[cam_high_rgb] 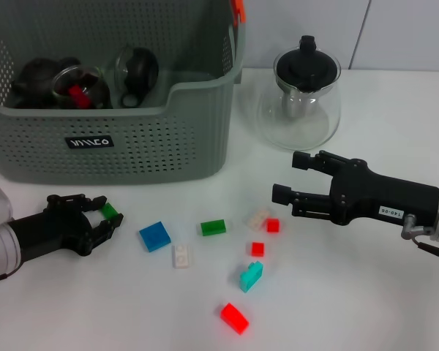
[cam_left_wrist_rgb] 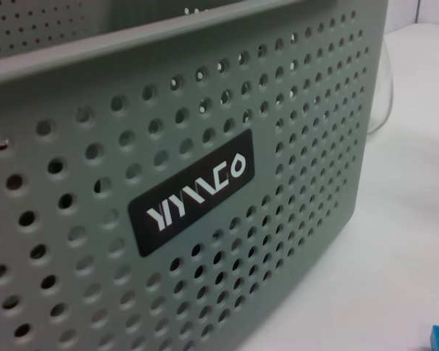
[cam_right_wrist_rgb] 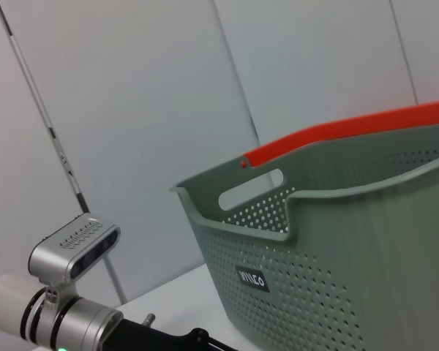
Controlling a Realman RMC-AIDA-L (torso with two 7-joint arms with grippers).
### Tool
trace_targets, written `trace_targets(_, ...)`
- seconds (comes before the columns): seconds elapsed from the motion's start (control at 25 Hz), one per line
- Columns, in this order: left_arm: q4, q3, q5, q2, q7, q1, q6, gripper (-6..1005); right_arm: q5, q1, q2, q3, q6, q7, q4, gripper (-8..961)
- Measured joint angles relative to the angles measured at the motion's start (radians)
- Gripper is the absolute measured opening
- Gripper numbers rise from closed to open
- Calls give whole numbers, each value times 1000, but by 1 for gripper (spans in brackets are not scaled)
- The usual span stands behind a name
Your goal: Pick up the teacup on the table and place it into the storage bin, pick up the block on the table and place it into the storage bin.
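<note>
A green block (cam_high_rgb: 111, 210) is between the closing fingers of the left gripper (cam_high_rgb: 95, 217), low over the table (cam_high_rgb: 351, 307) in front of the storage bin (cam_high_rgb: 154, 139). The right gripper (cam_high_rgb: 296, 179) is kept wide apart near a red block (cam_high_rgb: 273, 225). Teacups (cam_high_rgb: 80, 86) are seen inside the bin

glass teapot (cam_high_rgb: 301, 99) with black lid right of the basket; white table (cam_high_rgb: 366, 292); orange strip (cam_high_rgb: 238, 10) at the far rim, maybe a handle

White table (cam_high_rgb: 366, 307); storage bin (cam_high_rgb: 154, 139), glass teapot (cam_high_rgb: 301, 99), scattered blocks (cam_high_rgb: 234, 317)
</note>
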State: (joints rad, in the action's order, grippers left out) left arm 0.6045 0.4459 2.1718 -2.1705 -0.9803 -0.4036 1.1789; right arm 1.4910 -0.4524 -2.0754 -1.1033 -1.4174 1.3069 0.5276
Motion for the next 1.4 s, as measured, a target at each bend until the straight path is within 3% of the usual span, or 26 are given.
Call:
trace_targets(0.08, 1, 0, -1, 0, -8, 0, -1, 396, 0, 1, 0, 1, 0, 0, 0, 942)
trace_targets(0.32, 25, 0, 1, 1, -67, 2, 5, 396, 0, 1, 0, 2, -1, 0, 0, 942)
trace_targets(0.56, 134, -5, 4, 11, -159, 31, 213, 396, 0, 1, 1, 4, -2, 0, 1, 944)
trace_targets(0.6, 200, -18, -3, 27, -210, 43, 372, 396, 0, 1, 1, 4, -2, 0, 1, 944)
trace_targets(0.96, 268, -183, -61, 96, -320, -12, 790, 396, 0, -3, -2, 3, -3, -4, 2, 944)
trace_targets(1.12, 274, -207, -154, 113, -419, -37, 844, 396, 0, -5, -5, 4, -3, -5, 2, 945)
trace_targets(1.4, 276, -292, -371, 139, -649, -83, 781, 395, 0, -3, -9, 4, -3, -6, 2, 945)
